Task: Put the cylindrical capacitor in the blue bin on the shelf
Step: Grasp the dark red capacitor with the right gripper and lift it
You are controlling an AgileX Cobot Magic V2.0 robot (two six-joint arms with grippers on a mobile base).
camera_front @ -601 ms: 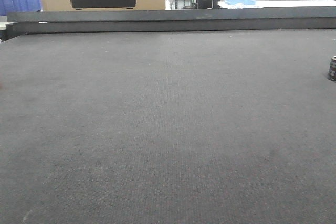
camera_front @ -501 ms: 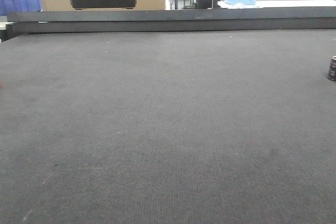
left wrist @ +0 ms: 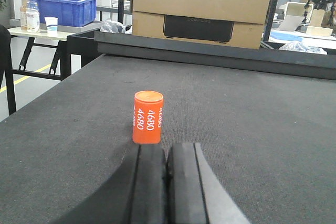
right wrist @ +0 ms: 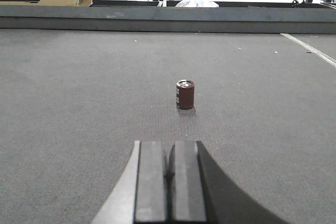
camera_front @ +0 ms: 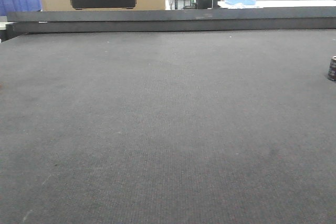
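Grey felt-like matting covers the surface (camera_front: 168, 129), which ends at a dark raised rail (camera_front: 168, 22) along its far edge. Past the far left corner a blue crate (left wrist: 62, 9) sits on a separate table, and a cardboard box (left wrist: 202, 9) stands just behind the rail. On the left side of the surface, not far from its left edge, the left gripper (left wrist: 167, 153) has its two dark fingers pressed flat together with nothing between them. An upright orange cylinder (left wrist: 147, 117) printed with "4680" stands just ahead of its tips and a little to their left, not touching them. On the right side, the right gripper (right wrist: 168, 153) is likewise closed tight on nothing, its fingers meeting along a thin seam. The cylindrical capacitor (right wrist: 185, 94) stands straight ahead of this gripper and slightly to the right of the seam, well apart from the tips with bare matting between. It rests on the matting towards the right edge of the surface but short of it, clear of the far rail. In the front view it shows only as a sliver at the frame's right border. It is small, stubby and upright, dark brown to black, with thin pale bands down one side and a pale, shiny top, and it casts a small shadow at its base.
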